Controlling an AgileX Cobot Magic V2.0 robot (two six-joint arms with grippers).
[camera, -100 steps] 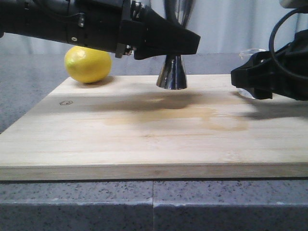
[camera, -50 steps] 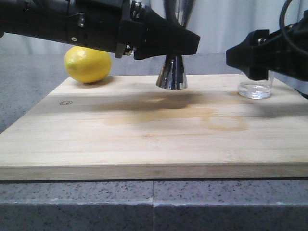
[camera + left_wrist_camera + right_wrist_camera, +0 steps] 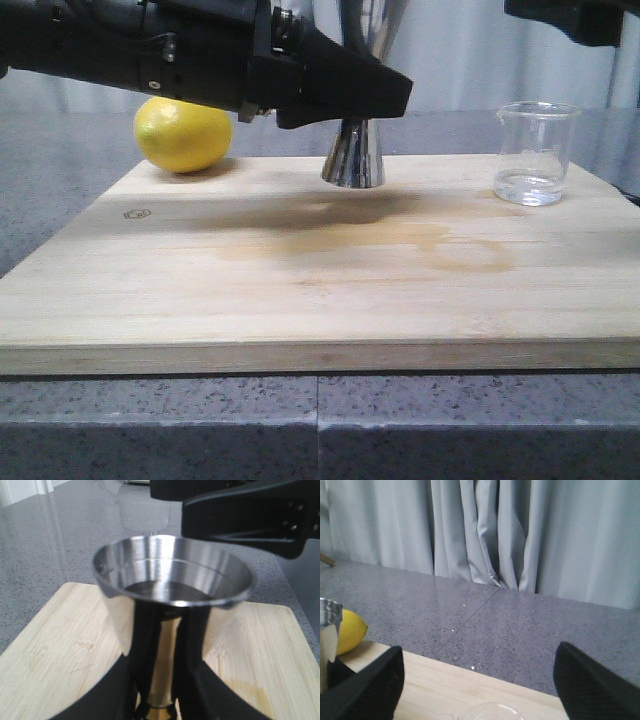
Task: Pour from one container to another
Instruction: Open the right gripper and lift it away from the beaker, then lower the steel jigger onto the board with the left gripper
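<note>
Our left claw (image 3: 385, 90) is pinching the jigger (image 3: 355, 155) at its waist; in the left wrist view its black fingers (image 3: 140, 645) press on both sides of the steel stem under the wide cup (image 3: 172, 587), which holds a little dark liquid. From the front we see the jigger's base held just above the board, and it leans slightly.

Our right claw (image 3: 477, 690) is spread wide, its two pads (image 3: 367, 687) far apart with nothing between them. It hangs high over the board's right end, only a dark edge showing at the top of the front view.

The beaker (image 3: 533, 152) stands upright on the board's right rear corner, free of both claws, with a little clear liquid at its bottom.

A lemon (image 3: 183, 133) lies at the board's left rear corner, behind our left arm.
</note>
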